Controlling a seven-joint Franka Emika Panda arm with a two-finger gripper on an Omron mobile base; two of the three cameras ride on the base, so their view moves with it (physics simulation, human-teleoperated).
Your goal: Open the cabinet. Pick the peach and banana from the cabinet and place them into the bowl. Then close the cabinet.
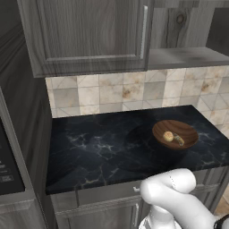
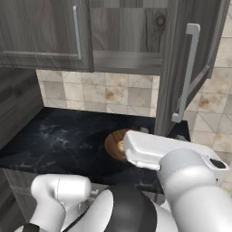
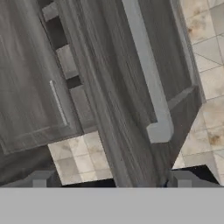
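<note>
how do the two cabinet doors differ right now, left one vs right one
The left door is shut, flush with the cabinet front; the right door is swung open, showing the shelf behind it. In the right base view the left door's handle looks thin and flat-on, while the right door's handle juts toward the camera and looks bulkier. Both are dark grey wood-grain panels with vertical silver bar handles.
</note>
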